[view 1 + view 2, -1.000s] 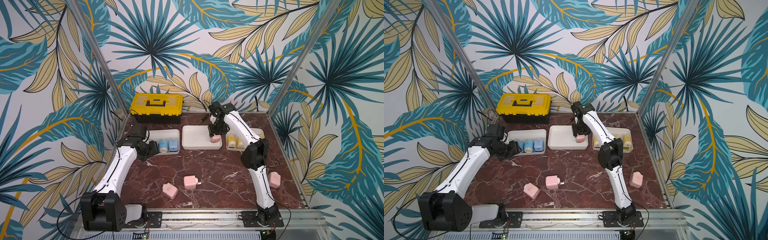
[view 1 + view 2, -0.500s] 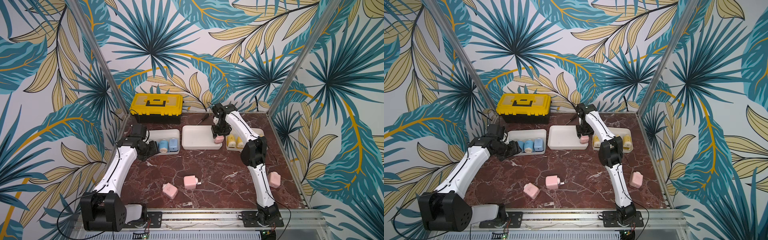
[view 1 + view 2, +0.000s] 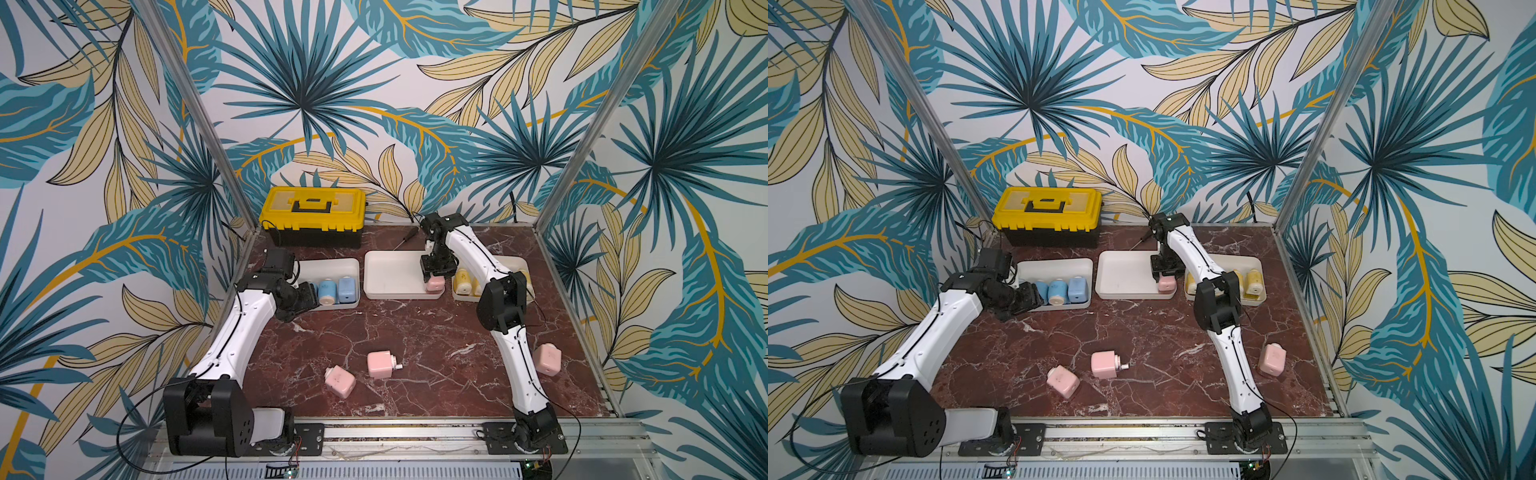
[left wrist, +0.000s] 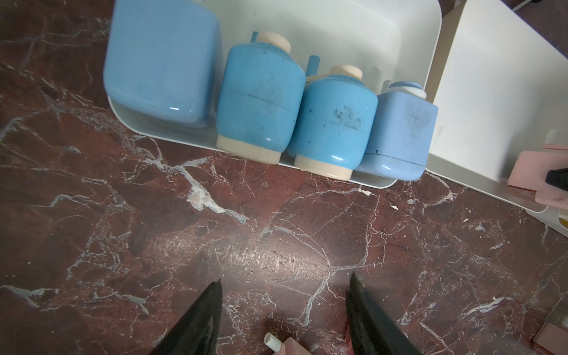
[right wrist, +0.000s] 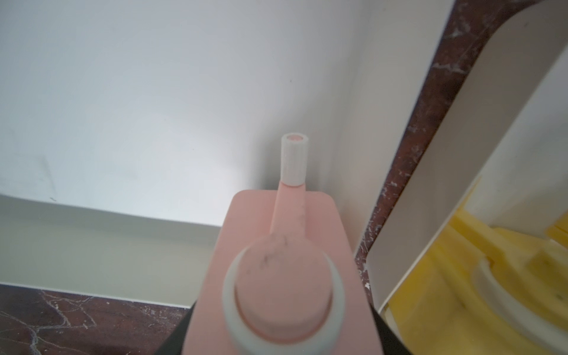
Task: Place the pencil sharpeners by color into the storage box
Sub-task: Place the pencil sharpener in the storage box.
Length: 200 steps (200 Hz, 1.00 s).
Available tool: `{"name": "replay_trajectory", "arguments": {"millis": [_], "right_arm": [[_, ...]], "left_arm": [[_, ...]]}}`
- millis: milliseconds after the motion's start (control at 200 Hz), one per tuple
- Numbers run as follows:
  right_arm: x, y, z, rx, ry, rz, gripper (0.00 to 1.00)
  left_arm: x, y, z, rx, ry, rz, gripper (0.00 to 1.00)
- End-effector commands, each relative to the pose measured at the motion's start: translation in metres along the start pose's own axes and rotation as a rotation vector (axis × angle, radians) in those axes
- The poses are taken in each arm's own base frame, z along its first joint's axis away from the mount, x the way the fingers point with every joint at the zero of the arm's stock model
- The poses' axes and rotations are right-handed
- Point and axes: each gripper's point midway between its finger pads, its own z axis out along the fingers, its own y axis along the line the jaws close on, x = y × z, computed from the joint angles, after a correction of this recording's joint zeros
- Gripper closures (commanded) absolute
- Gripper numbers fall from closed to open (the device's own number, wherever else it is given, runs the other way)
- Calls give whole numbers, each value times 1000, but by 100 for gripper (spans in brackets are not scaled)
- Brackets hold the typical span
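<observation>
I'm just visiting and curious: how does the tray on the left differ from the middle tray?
The left tray holds four blue sharpeners in a row; the middle tray has only one pink sharpener, gripped by the right gripper. The left gripper beside the left tray is open and empty. Both trays are white with rounded corners.

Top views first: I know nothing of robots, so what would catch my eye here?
Two white arms reach over a red marble table to three white trays at the back: four blue pencil sharpeners fill the tray near the left arm, yellow ones the opposite tray. The right gripper holds a pink sharpener over the middle tray. Three more pink ones lie loose in front; a yellow toolbox sits behind.
</observation>
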Motion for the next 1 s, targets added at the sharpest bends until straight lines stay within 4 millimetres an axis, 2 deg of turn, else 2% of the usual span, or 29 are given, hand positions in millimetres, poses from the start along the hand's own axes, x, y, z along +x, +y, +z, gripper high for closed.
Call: {"name": "replay_trajectory", "arguments": {"millis": [0, 526, 806, 996], "right_arm": [[9, 1, 6, 4, 49, 37, 57], [10, 2, 26, 5, 81, 82, 55], [9, -2, 25, 27, 77, 94, 41], [4, -3, 14, 17, 40, 100, 32]], "left_arm": [[-6, -2, -2, 1, -23, 16, 34], [-5, 0, 0, -7, -16, 22, 34], [-4, 0, 2, -9, -12, 27, 34], [-4, 0, 2, -8, -10, 26, 34]]}}
